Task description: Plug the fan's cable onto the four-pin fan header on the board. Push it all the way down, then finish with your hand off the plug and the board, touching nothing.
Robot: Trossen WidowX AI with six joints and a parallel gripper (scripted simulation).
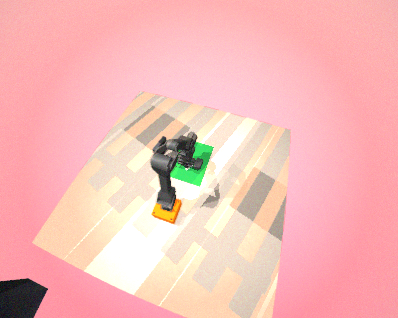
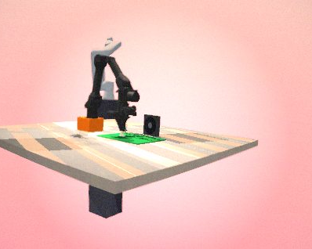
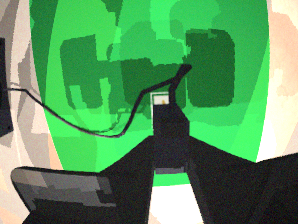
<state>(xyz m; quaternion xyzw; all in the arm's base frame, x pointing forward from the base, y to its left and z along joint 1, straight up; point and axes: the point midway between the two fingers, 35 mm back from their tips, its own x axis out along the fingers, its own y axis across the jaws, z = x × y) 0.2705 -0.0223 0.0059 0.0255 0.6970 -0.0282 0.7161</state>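
My gripper (image 2: 124, 130) (image 3: 167, 140) is shut on the fan's black plug (image 3: 171, 122), low over the green board (image 1: 205, 152) (image 2: 148, 140) (image 3: 250, 65). The small white fan header (image 3: 160, 96) shows just beyond the plug in the wrist view, its near part hidden by the plug. I cannot tell whether the plug touches the header or is slightly above it. The black cable (image 3: 133, 111) bends in a loop over the board and runs left to the fan (image 2: 151, 125) (image 3: 4, 95), which stands upright beside the board.
The arm's orange base (image 1: 166, 211) (image 2: 90, 124) stands on the wood-patterned table (image 1: 137, 272) (image 2: 88, 164) near the board. Dark shadows of the arm fall on the board. The fan stands close to the board's edge.
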